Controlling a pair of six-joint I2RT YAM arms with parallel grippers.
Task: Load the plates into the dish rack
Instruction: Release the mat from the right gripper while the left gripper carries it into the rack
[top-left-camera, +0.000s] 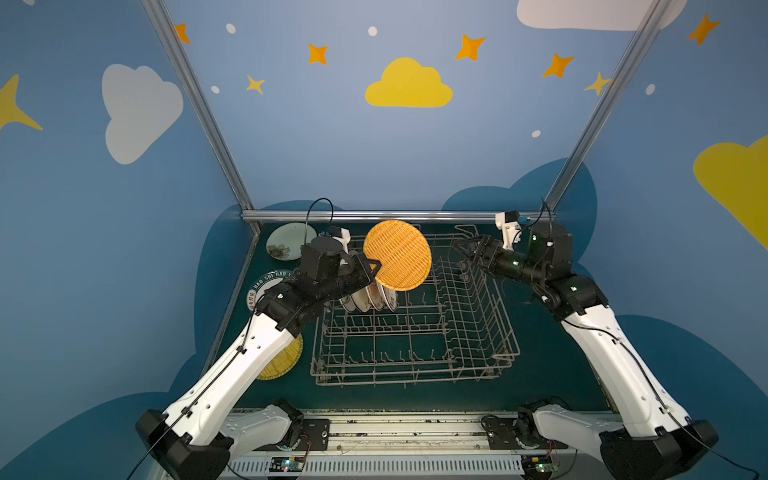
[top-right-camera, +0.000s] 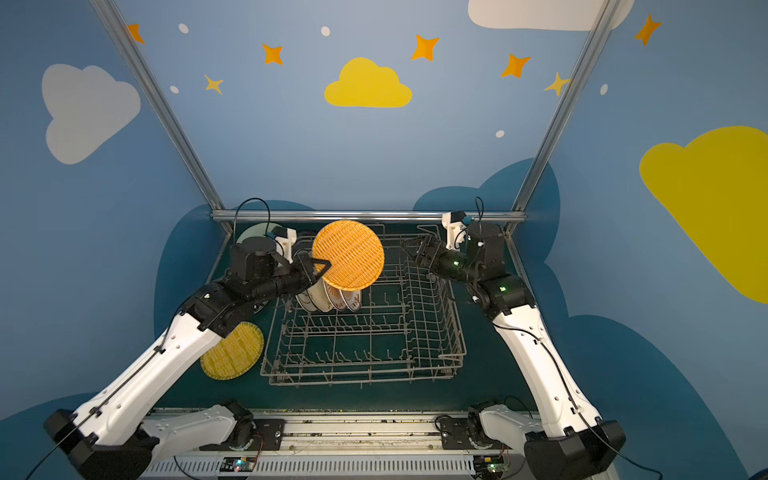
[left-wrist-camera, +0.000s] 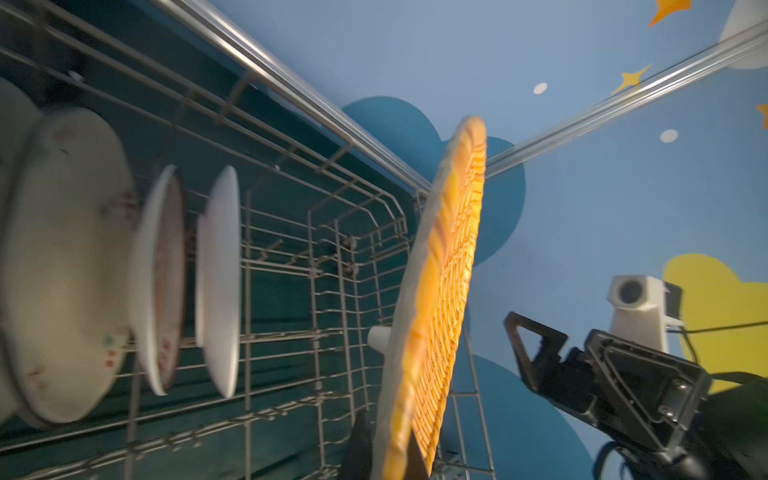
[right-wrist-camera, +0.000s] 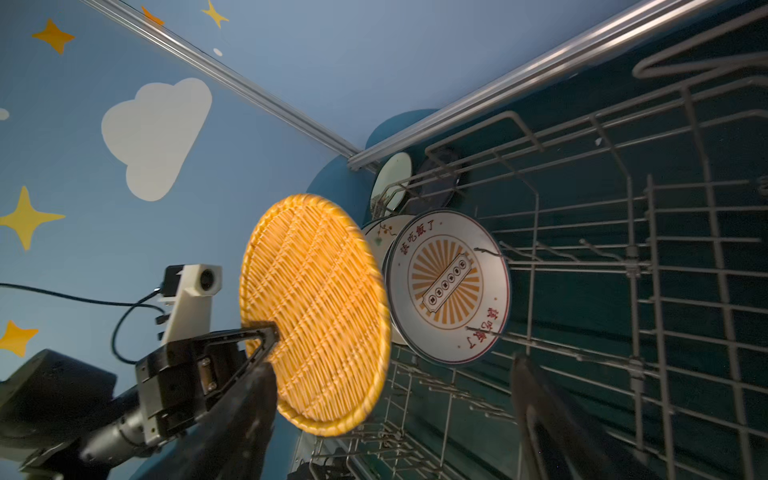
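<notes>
The left fingers (top-left-camera: 375, 266) are pressed onto the rim of a yellow woven plate (top-left-camera: 397, 254), which they pinch at its lower left edge. The plate stands nearly upright in the air, over the far left part of the dish rack (top-left-camera: 415, 368) and just above the plates already loaded there; it touches no tine yet. The right fingers (top-left-camera: 462, 254) are spread wide and hold nothing. They hang over the far right side of the rack, well apart from the lifted plate. Inside the rack at least three plates stand on edge between the tines in one row; the nearest to the right wrist camera is the white sunburst plate (right-wrist-camera: 446, 286). Outside the rack, on the tabletop (top-left-camera: 540, 374), more plates lie flat on the left side: a pale green floral plate (top-left-camera: 286, 246) at the far corner, a lettered-rim plate (top-left-camera: 266, 283) partly hidden by the left arm, and a second yellow plate (top-left-camera: 284, 362) under the left forearm. A dark plate (right-wrist-camera: 440, 183) seems to lie beside the green one. I judge the task as a little under half done: the held plate needs its slot, then about four loose plates are left.
</notes>
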